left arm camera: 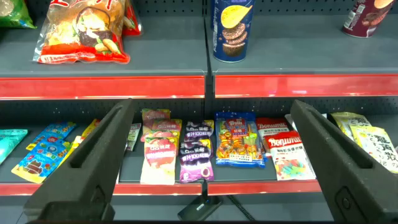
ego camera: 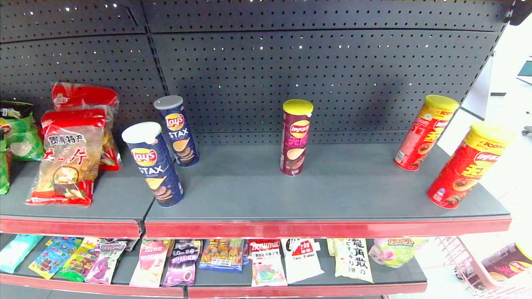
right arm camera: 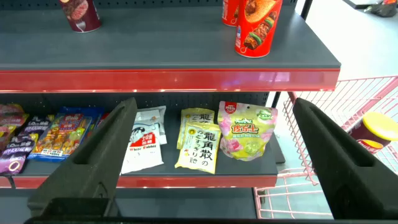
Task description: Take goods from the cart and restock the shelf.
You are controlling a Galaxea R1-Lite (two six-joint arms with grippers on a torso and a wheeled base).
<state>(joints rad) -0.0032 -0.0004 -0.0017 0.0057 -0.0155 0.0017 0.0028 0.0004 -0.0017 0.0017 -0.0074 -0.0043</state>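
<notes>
Level with glossy flat snack packets (left arm camera: 193, 152), the left gripper (left arm camera: 211, 111) holds its two black, slab-sided fingers (left arm camera: 93, 155) spread wide, gripping nothing. Alongside, the right gripper (right arm camera: 214, 106) gapes equally wide and empty. Beside it, a pink wire cart (ego camera: 478, 276) carries a maroon cardboard tube with yellow lid (right arm camera: 377, 132). Above, cylindrical crisp tubes (ego camera: 296, 137) stand upright, well apart, on the matte grey metal shelf (ego camera: 332, 195).

Maroon can (ego camera: 505, 261) in pink cart (ego camera: 482, 274)

Matt metal shelf (ego camera: 332, 195) — glossy plastic bags (ego camera: 66, 162)
</notes>
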